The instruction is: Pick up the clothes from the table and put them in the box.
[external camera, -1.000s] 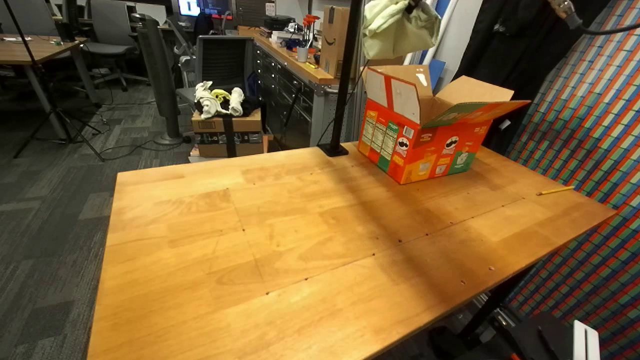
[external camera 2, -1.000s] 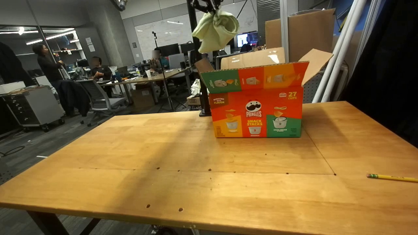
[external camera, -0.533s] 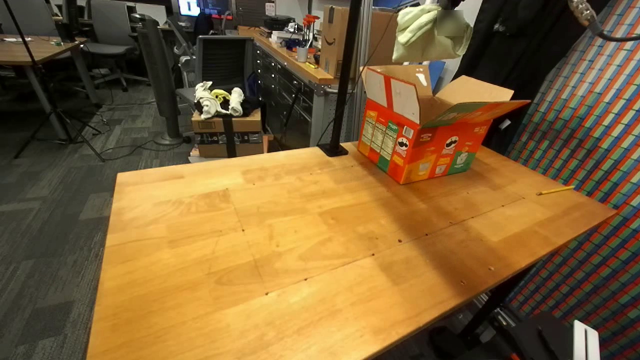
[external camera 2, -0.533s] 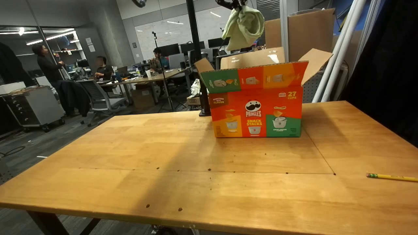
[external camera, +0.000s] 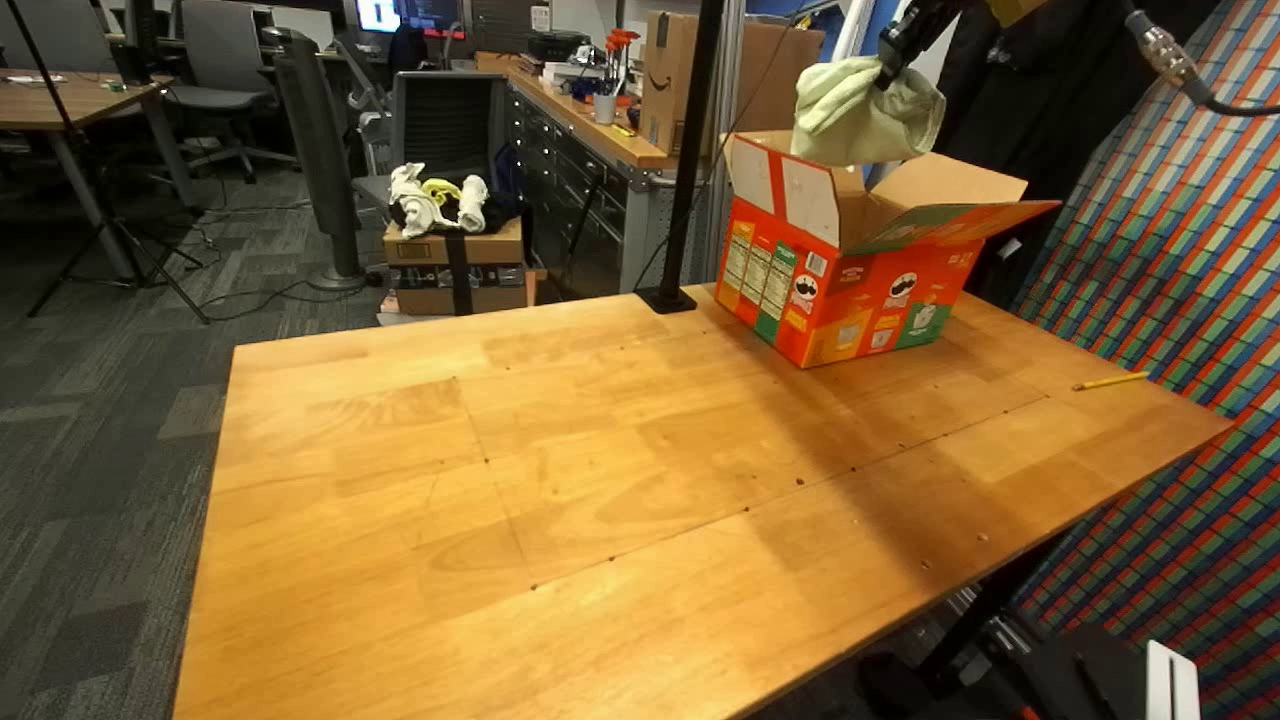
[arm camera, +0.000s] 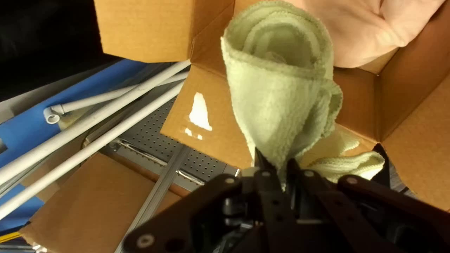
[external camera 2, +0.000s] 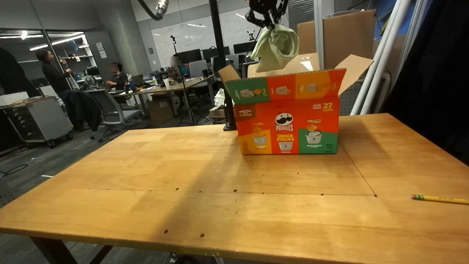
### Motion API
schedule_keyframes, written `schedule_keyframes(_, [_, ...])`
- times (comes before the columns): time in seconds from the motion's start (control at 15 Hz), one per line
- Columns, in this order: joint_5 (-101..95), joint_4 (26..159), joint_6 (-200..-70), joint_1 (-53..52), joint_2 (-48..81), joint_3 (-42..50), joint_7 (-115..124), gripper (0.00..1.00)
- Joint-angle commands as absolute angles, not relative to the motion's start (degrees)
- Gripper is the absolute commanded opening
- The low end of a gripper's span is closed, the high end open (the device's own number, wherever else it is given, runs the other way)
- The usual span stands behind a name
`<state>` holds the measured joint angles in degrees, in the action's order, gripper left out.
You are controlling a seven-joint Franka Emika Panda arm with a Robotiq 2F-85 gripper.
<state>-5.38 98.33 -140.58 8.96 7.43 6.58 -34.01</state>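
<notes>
Sinking lower, the claw (arm camera: 275, 164) has brought the pale green cloth (external camera: 862, 118), pinched between its 2 tips, down over the open box (external camera 2: 287, 124) by the far edge of the desk (external camera: 620, 450) (a pinkish folded thing (arm camera: 360, 33), perhaps clothing, shows inside), so release looks close.

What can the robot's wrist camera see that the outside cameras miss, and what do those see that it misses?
Only the wrist view: a pale pinkish thing, perhaps fabric, inside the Pringles box.

Only the exterior views: the yellow pencil and the wooden table it lies on.

Shared by all: the gripper holding the light-green cloth, and the open box itself.
</notes>
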Motion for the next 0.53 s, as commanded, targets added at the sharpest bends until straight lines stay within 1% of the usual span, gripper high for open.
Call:
schedule_keyframes(0.0, [-7.0, 101.6, -141.1, 9.1, 6.0, 6.7, -32.5, 0.03])
schedule_keyframes(0.47, [-7.1, 106.4, -141.2, 9.9, 6.1, 7.7, -32.5, 0.03])
